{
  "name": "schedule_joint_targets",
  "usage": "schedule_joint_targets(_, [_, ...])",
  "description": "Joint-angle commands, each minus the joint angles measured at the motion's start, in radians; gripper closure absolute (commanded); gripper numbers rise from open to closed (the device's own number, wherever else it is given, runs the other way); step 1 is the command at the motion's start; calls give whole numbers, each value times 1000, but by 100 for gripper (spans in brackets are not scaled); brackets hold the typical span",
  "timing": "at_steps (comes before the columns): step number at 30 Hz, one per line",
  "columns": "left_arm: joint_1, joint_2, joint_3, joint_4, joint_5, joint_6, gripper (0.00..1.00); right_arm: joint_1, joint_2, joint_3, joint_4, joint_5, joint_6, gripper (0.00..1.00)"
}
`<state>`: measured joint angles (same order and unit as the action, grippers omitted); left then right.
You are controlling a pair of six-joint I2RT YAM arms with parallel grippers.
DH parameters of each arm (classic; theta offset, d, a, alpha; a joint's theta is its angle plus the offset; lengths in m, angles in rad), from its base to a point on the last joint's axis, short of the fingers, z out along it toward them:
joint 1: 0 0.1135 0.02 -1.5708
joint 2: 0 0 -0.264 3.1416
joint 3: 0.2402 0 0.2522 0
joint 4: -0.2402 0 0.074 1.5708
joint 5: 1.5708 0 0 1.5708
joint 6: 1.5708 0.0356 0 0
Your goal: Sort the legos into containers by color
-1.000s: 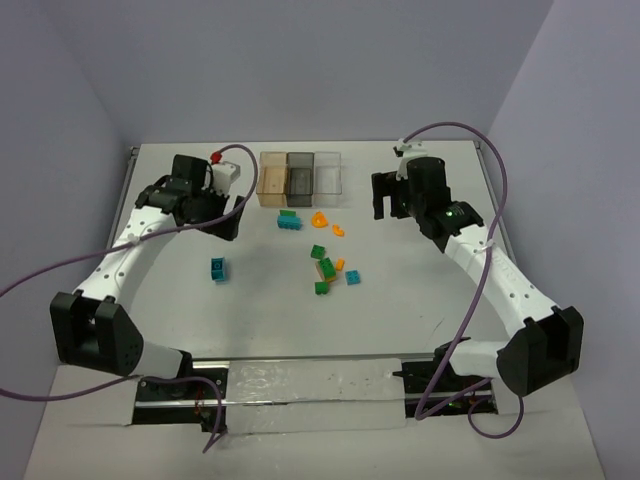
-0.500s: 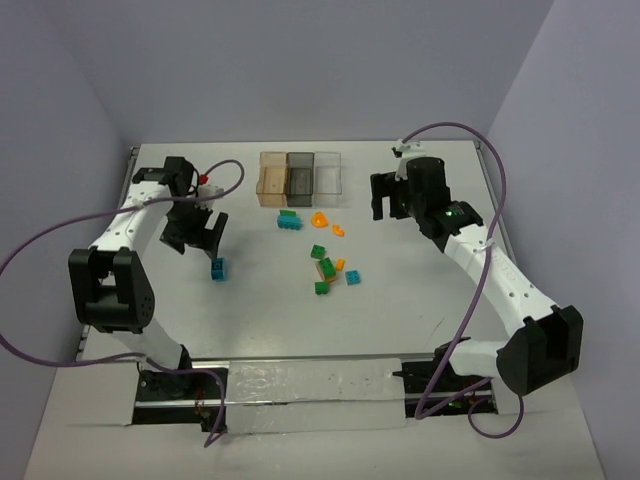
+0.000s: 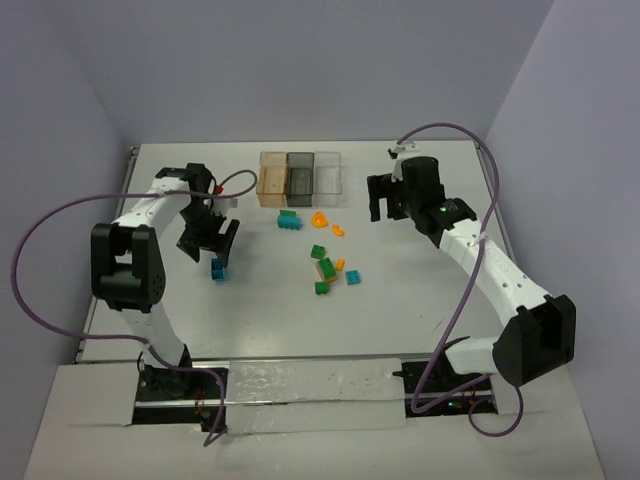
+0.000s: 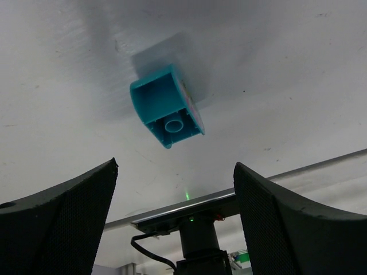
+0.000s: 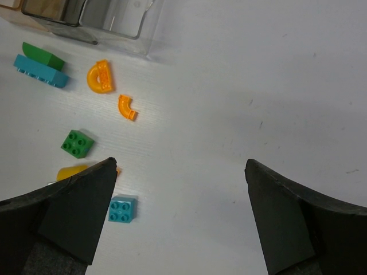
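My left gripper (image 3: 208, 240) hangs wide and empty just far of a lone teal brick (image 4: 166, 106), which lies tipped on the table (image 3: 420, 300) with its hollow underside facing my wrist camera. My right gripper (image 5: 180, 166) is likewise spread wide and empty, over bare table right of the scattered legos (image 3: 325, 265). Its left finger (image 5: 63, 212) hides part of an orange piece (image 5: 71, 171), and only a corner of the containers (image 5: 109, 20) shows at that view's top edge; from above, I cannot make out what lies inside them.
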<state>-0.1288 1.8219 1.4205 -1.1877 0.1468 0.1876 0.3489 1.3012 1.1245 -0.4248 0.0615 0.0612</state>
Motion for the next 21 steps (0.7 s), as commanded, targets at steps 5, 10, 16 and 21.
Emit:
schedule_joint_targets(5, [-36, 47, -35, 103, -95, -114, 23, -5, 17, 45, -1, -3, 0, 0])
schedule_joint_targets(10, [-46, 88, -31, 137, -125, -171, 32, -5, 27, 55, -8, -5, -3, 0])
schedule_joint_targets(16, [-64, 116, -27, 154, -122, -217, 39, -5, 30, 52, -2, -10, -6, 0])
schedule_joint_targets(21, [-66, 126, -22, 162, -119, -227, 52, -5, 35, 55, -5, -13, -4, 0])
